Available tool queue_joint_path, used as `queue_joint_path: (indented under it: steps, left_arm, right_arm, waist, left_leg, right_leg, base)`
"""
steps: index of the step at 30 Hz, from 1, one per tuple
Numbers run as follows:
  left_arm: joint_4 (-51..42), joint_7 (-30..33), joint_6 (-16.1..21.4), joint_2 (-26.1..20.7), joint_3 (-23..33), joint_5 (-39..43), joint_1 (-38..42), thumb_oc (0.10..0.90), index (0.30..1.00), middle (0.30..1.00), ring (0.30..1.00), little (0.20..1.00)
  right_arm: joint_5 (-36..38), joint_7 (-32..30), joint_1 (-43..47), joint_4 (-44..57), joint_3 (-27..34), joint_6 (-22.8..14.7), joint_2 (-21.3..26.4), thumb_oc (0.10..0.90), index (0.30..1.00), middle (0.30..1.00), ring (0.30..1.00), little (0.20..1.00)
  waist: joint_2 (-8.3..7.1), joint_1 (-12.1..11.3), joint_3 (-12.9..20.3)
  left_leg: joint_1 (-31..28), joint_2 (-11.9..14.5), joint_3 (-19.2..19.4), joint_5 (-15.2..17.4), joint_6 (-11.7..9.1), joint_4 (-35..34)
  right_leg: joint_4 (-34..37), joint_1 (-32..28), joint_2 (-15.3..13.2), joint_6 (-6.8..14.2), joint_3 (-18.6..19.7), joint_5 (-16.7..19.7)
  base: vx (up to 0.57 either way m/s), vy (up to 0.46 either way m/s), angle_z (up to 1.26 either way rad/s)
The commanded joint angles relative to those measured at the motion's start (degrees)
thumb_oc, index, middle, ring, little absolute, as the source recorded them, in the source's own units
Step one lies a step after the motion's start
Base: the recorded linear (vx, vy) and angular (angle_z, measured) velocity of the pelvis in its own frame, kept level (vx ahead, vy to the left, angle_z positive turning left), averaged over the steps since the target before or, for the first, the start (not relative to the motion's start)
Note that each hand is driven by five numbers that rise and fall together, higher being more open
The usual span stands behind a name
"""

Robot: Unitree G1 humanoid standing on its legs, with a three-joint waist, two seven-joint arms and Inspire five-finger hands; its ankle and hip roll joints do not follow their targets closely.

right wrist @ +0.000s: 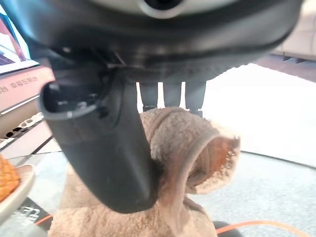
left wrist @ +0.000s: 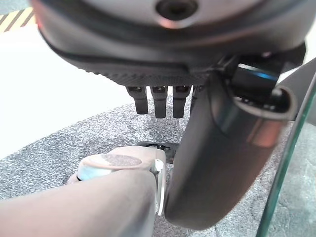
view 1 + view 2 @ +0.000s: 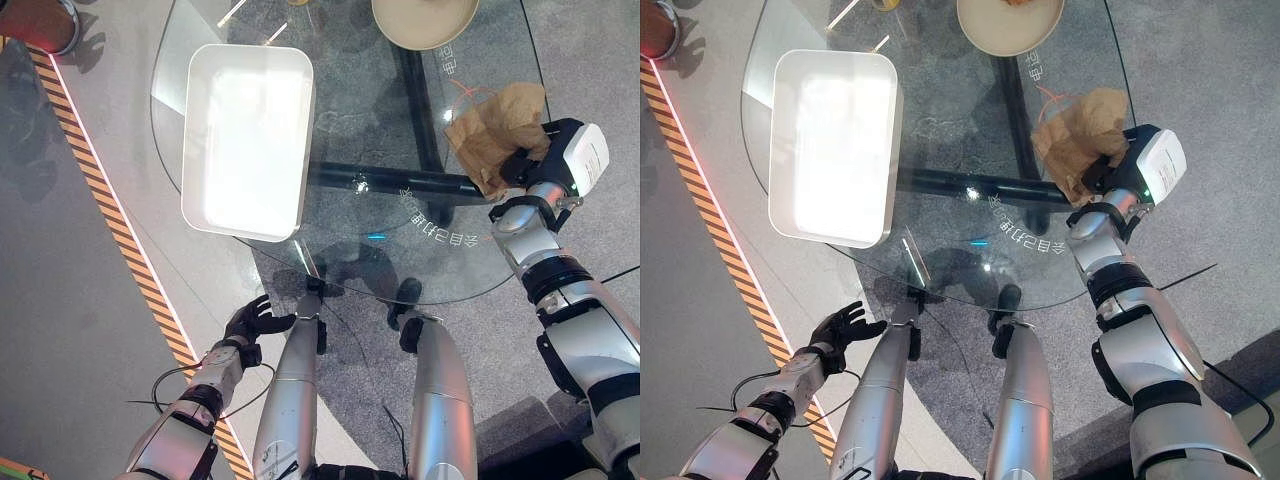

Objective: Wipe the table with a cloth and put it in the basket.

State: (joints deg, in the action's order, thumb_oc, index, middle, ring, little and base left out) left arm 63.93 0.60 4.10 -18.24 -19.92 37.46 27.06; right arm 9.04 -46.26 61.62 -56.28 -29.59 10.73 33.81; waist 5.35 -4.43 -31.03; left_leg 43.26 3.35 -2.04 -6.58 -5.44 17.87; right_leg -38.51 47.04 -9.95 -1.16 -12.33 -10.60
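Glass forms the round table (image 3: 350, 260), the largest item, carrying a white rectangular basket (image 3: 200, 195) at its left side and a beige plate (image 3: 425, 30) at the far edge. Smaller than the basket, the brown cloth (image 3: 495, 130) lies bunched on the right of the glass, well apart from the basket. Right hand (image 3: 530, 160) grips the cloth, thumb and fingers curled into its folds. Left hand (image 3: 255, 322) hangs beside the table edge, fingers relaxed and apart. Recommended: press flat, sweep broadly toward the basket, maintain grip.
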Motion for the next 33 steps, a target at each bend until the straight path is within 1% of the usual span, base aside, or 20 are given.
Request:
queue_joint_path:
  steps: [1, 11, 13, 18, 26, 33]
  left_arm:
    - [-0.02, 0.11, 0.58, -1.8, -0.51, 0.8, -2.33, 0.8, 0.9, 0.9, 0.9, 0.9]
    - [0.22, -0.25, 1.67, -0.67, -0.45, -0.15, -2.42, 0.8, 0.9, 0.9, 0.9, 0.9]
    - [0.02, -0.07, 1.79, -0.5, -0.56, -0.28, -2.56, 0.8, 0.9, 0.9, 0.9, 0.9]
    - [0.0, -0.09, 1.59, -0.4, -0.8, -0.31, -2.1, 0.8, 0.9, 0.9, 0.9, 0.9]
    - [0.53, -0.03, 1.76, 0.65, -1.59, -0.51, -1.38, 0.8, 0.9, 0.9, 0.9, 0.9]
    - [-0.24, 0.62, 1.57, 1.1, -1.82, -0.66, -1.67, 0.8, 0.9, 0.9, 0.9, 0.9]
  right_arm:
    - [-4.44, -1.17, 5.93, 6.18, -2.5, -3.26, 5.6, 0.1, 0.3, 0.3, 0.3, 0.2]
    - [-8.94, 5.25, 7.43, 11.18, -8.51, -0.24, 2.63, 0.1, 0.3, 0.3, 0.3, 0.2]
    - [-10.27, 7.02, 7.5, 11.59, -9.8, 1.11, 1.81, 0.1, 0.3, 0.3, 0.3, 0.2]
    - [-12.49, 10.42, 8.2, 10.64, -12.54, 2.56, 0.36, 0.1, 0.3, 0.3, 0.3, 0.2]
    - [-15.18, 14.77, 8.66, 9.68, -14.96, 1.86, -2.17, 0.1, 0.3, 0.3, 0.3, 0.2]
    - [-16.99, 17.81, 7.92, 12.67, -16.17, 1.37, -3.71, 0.1, 0.3, 0.3, 0.3, 0.2]
  waist:
    - [0.5, 0.43, 1.23]
    - [0.77, -0.2, 1.23]
    - [0.92, -0.45, 1.23]
    - [1.15, -0.82, 1.23]
    - [1.6, -1.13, 1.23]
    - [1.82, -1.22, 1.23]
  left_leg:
    - [-0.42, -2.0, 3.8, 7.36, 4.11, 6.99]
    - [-1.1, -2.44, 4.08, 6.84, 3.84, 5.96]
    - [-1.31, -2.52, 4.08, 6.68, 3.78, 5.65]
    - [-1.73, -2.61, 4.31, 6.58, 3.71, 5.51]
    - [-1.87, -2.85, 4.33, 6.39, 3.53, 5.25]
    - [-2.04, -3.1, 4.48, 6.06, 3.39, 4.55]
  right_leg:
    - [8.78, -1.34, 2.24, 3.2, 2.93, 7.43]
    - [9.48, -2.11, 2.15, 2.93, 2.3, 7.18]
    - [9.49, -2.27, 2.1, 2.98, 2.18, 7.13]
    - [9.61, -2.75, 1.84, 2.97, 1.87, 7.08]
    - [9.75, -2.73, 1.45, 2.98, 1.69, 7.25]
    - [10.34, -2.84, 1.38, 3.13, 1.61, 7.49]
  base:
    - [0.0, 0.0, 0.0]
    - [0.0, 0.0, 0.0]
    - [0.0, 0.0, 0.0]
    - [0.0, 0.0, 0.0]
    - [0.0, 0.0, 0.0]
    - [0.0, 0.0, 0.0]
